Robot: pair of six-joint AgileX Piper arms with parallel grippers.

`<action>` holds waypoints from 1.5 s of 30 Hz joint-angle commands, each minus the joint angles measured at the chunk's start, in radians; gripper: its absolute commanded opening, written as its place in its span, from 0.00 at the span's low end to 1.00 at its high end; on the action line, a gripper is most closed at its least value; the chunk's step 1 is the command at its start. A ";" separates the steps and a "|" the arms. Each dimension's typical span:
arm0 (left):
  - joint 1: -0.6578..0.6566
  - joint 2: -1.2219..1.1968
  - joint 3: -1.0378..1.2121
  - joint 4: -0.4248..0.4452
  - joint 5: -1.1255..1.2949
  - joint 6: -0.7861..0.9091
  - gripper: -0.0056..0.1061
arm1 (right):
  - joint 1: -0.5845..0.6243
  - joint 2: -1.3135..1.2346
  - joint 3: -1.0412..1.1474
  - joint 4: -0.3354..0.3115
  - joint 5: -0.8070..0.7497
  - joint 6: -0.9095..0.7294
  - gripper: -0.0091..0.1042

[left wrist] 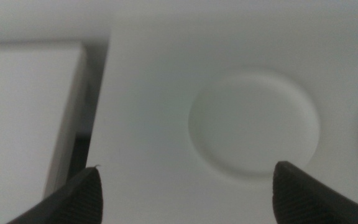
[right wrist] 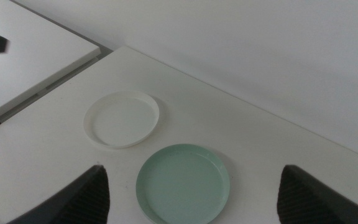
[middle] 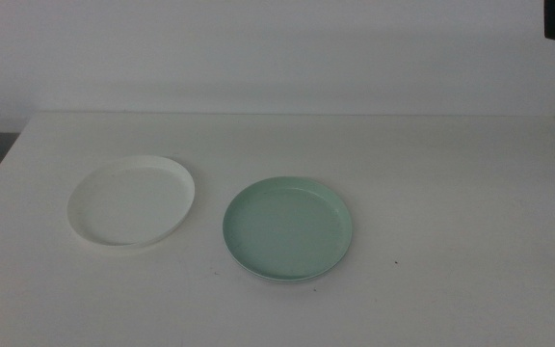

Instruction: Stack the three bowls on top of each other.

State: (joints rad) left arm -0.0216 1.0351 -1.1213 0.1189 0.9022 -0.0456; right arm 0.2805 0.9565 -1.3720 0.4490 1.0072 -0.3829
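- Green bowl [middle: 287, 227] at centre frame sits directly on the table.
- White bowl [middle: 132, 202], centre-left, remains unstacked.
- Left gripper [left wrist: 185, 190] and right gripper [right wrist: 194, 190]: jaws spread, empty.

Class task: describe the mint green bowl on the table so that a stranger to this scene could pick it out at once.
Start at the white table; two shallow round bowls lie apart near its middle. The mint green bowl is the one nearer the camera and toward the right arm's side. Its pale green colour sets it apart from the white bowl, which nearly blends into the tabletop.
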 commanded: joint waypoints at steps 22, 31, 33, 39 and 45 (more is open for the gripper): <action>0.152 0.857 -0.497 -0.271 0.218 0.116 0.89 | -0.006 -0.002 0.003 0.003 -0.012 -0.010 0.86; 0.162 1.060 -0.497 -0.339 0.187 0.229 0.89 | -0.006 -0.002 0.003 0.003 -0.012 -0.010 0.86; 0.165 1.093 -0.497 -0.345 0.187 0.229 0.89 | -0.006 -0.002 0.003 0.003 -0.012 -0.010 0.86; 0.176 1.163 -0.497 -0.356 0.169 0.233 0.85 | -0.006 -0.002 0.003 0.003 -0.012 -0.010 0.86; 0.183 1.172 -0.497 -0.360 0.169 0.222 0.47 | -0.006 -0.002 0.003 0.003 -0.014 -0.010 0.86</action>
State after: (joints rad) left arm 0.1576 2.1845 -1.6245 -0.2229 1.0782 0.1834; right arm 0.2805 0.9565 -1.3720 0.4490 1.0036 -0.3829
